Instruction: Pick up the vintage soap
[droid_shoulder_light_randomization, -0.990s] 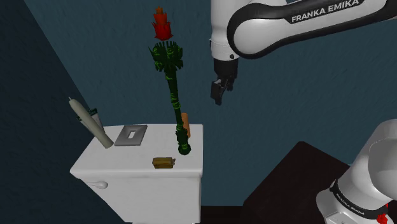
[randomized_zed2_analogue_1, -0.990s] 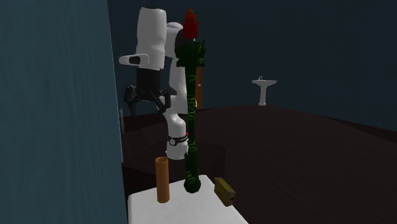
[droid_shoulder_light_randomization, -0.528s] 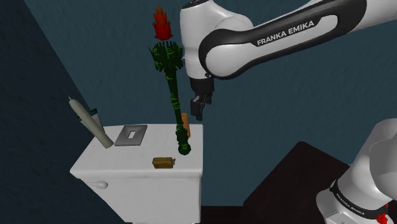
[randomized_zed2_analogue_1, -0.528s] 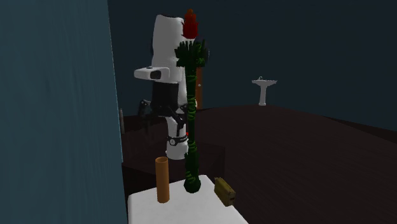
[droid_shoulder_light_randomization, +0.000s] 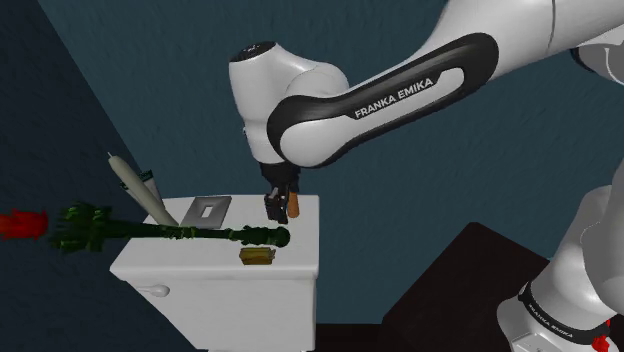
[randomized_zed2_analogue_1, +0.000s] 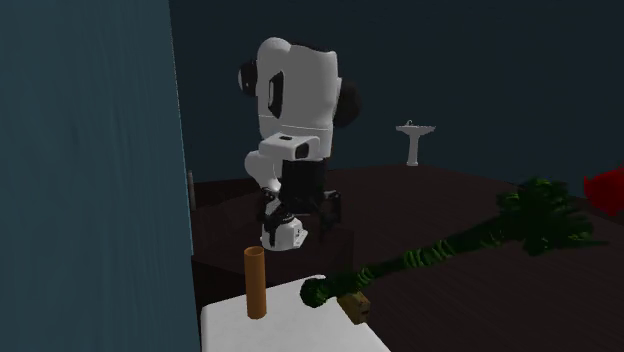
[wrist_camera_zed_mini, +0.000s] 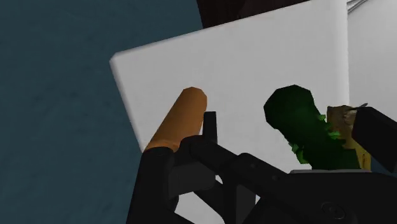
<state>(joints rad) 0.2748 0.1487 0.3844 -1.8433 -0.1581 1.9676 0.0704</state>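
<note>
**Hovering gripper (droid_shoulder_light_randomization: 275, 207), fingers spread, soap (droid_shoulder_light_randomization: 257, 256) lying free on the white lid (droid_shoulder_light_randomization: 200, 258)**

Standing here I see the white arm (droid_shoulder_light_randomization: 300, 90) bent down from the shoulder view's upper right; its black gripper hangs over the back of the lid, just beside an upright orange cylinder (droid_shoulder_light_randomization: 292, 204); the two fingers stand apart and pinch nothing; from the second exterior view the gripper (randomized_zed2_analogue_1: 300, 212) shows above and behind the cylinder (randomized_zed2_analogue_1: 256, 283), fingers splayed. The soap, a small brownish block, sits on the lid near its front edge in the shoulder view, below the gripper and apart from it; a green stem (droid_shoulder_light_randomization: 190, 233) lies tipped far over just behind it, the knobbed base next to the soap, the rest reaching out past the lid's edge toward the shoulder view's left, ending in dark foliage (droid_shoulder_light_randomization: 85, 228) and a red bloom (droid_shoulder_light_randomization: 22, 223). In the second exterior view the stem (randomized_zed2_analogue_1: 430, 252) slants up toward that view's right from its base, which crosses over the soap (randomized_zed2_analogue_1: 353, 304); I cannot tell whether they touch. Through the wrist view the soap (wrist_camera_zed_mini: 343, 118) peeks out between the green base (wrist_camera_zed_mini: 294, 124) and one black finger (wrist_camera_zed_mini: 375, 137); the cylinder (wrist_camera_zed_mini: 178, 121) shows close beside the other finger. Further back on the lid rest a flat grey tray (droid_shoulder_light_randomization: 205, 211) and a pale bottle (droid_shoulder_light_randomization: 140, 190), tilted; a white washbasin (randomized_zed2_analogue_1: 413, 140) stands far off across the dark floor (randomized_zed2_analogue_1: 420, 200).
</note>
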